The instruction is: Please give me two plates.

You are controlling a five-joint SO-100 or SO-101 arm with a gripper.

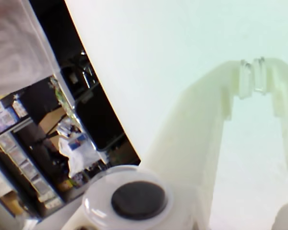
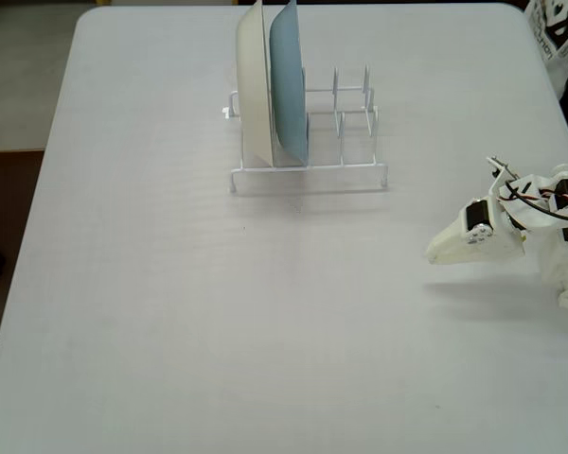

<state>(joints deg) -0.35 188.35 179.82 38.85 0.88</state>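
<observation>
No orange or yellow plate shows in either view. My white gripper (image 2: 432, 253) hangs low over the table (image 2: 218, 322) at the right side in the fixed view, well away from the dish rack, pointing left. In the wrist view the two fingertips (image 1: 253, 79) meet over bare white tabletop (image 1: 182, 38), with nothing between them.
A white wire dish rack (image 2: 308, 172) stands at the back middle of the table. It holds a cream-white plate (image 2: 253, 85) and a light blue plate (image 2: 289, 90) upright in its left slots; its right slots are bare. A bag (image 2: 557, 33) sits at the far right corner.
</observation>
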